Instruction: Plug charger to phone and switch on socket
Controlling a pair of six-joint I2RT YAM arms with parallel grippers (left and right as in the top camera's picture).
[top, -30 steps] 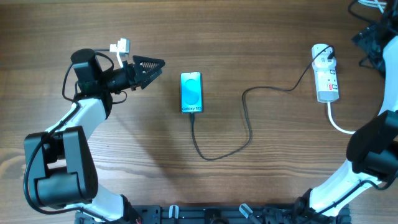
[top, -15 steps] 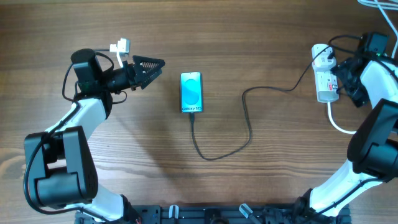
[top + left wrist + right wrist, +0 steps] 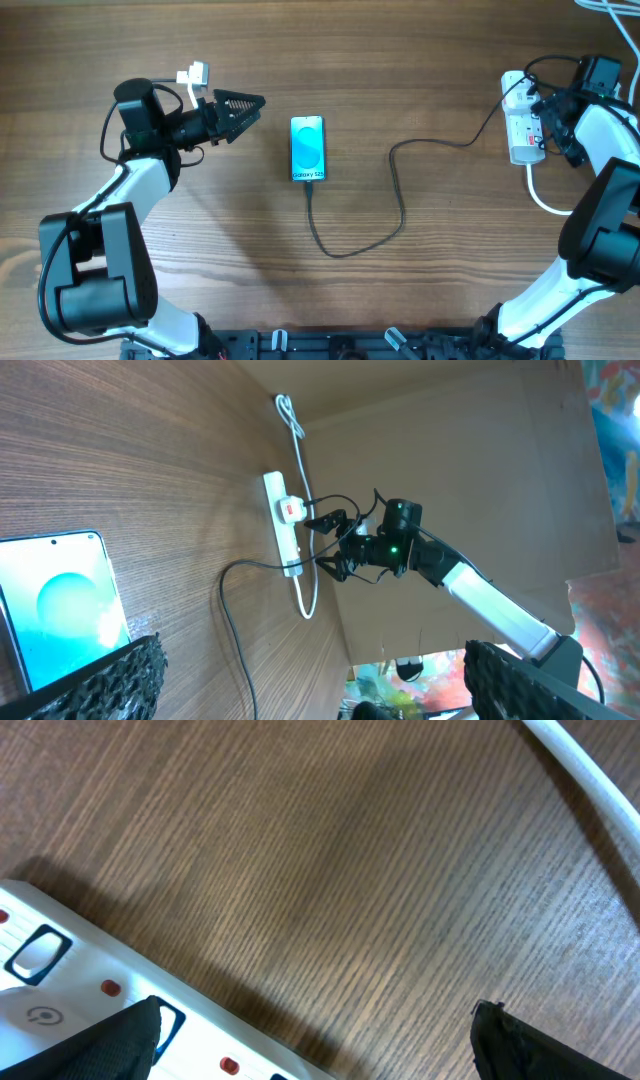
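Observation:
The phone (image 3: 307,148) lies flat at mid-table, blue screen up, and also shows in the left wrist view (image 3: 60,600). The charger (image 3: 400,205), a thin black cable, meets the phone's near short end, loops across the wood and ends in a black plug on the socket (image 3: 522,125). This white socket strip (image 3: 60,995) has red marks and a rocker switch (image 3: 38,951). My right gripper (image 3: 545,115) is open just above the socket; in its wrist view (image 3: 320,1055) one finger overlaps the strip. My left gripper (image 3: 240,105) is open and empty, left of the phone.
A thick white cable (image 3: 545,200) runs from the socket toward the near right, and its run shows in the right wrist view (image 3: 590,790). Brown cardboard (image 3: 450,470) stands beyond the table's far side in the left wrist view.
My right arm has swung in from the right edge and now has its open gripper over the socket. The left arm, phone and charger have not moved.

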